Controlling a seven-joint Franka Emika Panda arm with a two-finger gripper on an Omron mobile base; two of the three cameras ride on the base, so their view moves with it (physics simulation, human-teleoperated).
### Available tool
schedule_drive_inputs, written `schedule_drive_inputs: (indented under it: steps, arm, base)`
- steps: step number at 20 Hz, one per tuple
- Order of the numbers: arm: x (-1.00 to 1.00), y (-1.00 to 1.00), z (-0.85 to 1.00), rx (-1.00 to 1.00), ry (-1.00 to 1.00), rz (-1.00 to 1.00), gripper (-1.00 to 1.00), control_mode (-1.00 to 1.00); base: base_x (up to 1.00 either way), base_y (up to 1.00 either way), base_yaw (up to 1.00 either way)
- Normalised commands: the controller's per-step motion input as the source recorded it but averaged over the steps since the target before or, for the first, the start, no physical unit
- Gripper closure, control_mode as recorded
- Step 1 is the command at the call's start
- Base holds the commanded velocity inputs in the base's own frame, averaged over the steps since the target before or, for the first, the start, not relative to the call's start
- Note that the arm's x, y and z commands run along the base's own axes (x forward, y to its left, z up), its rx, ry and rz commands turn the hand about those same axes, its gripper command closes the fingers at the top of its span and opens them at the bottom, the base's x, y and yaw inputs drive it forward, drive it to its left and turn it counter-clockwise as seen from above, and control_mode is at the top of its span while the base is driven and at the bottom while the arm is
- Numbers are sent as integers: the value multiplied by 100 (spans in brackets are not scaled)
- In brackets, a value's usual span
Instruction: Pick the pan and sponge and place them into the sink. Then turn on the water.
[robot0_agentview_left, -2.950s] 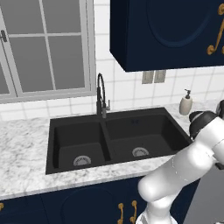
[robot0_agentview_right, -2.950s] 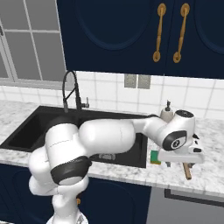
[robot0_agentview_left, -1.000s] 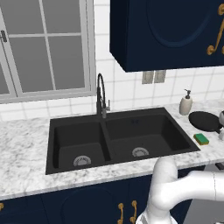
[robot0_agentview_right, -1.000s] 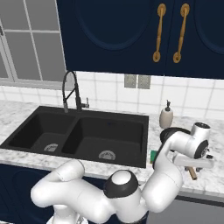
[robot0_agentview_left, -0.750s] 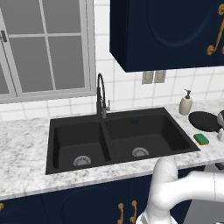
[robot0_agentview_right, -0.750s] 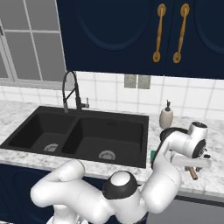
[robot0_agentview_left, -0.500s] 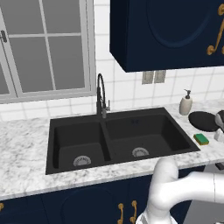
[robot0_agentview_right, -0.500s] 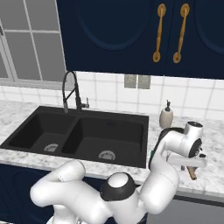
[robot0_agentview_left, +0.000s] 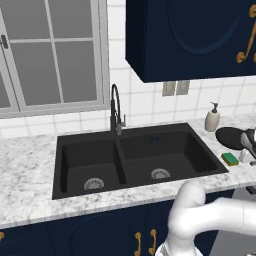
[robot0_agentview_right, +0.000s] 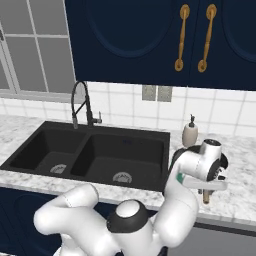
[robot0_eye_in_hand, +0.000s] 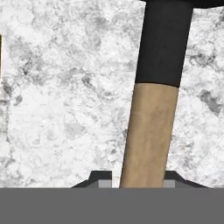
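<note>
Moved: end effector (robot0_eye_in_hand: 135, 181) lowered | apart, straddling pan (robot0_agentview_left: 231, 136) handle (robot0_eye_in_hand: 148, 131) | marble counter (robot0_eye_in_hand: 57, 109) beneath

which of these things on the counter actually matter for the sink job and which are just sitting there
Part of the job:
- pan, handle between the tips of the hand
- sponge, on the counter right of the sink
- sink, both basins bare
- faucet, no water running

Just sitting there:
- soap dispenser by the wall
- wall outlet
- window
- upper cabinet
</note>
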Motion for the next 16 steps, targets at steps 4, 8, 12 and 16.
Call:
schedule_drive_inputs:
  steps: [4,8,12,16]
  arm:
    - [0,2,0,2,-23,-4,100,-100]
    - [0,0,20,4,-27,-12,100,-100]
    - [0,0,89,7,-11,-13,100,-100]
    - [-11,0,100,7,0,-6,100,-100]
  base:
    - [0,0,0]
    - [0,0,0]
    - [0,0,0]
    - [0,0,0]
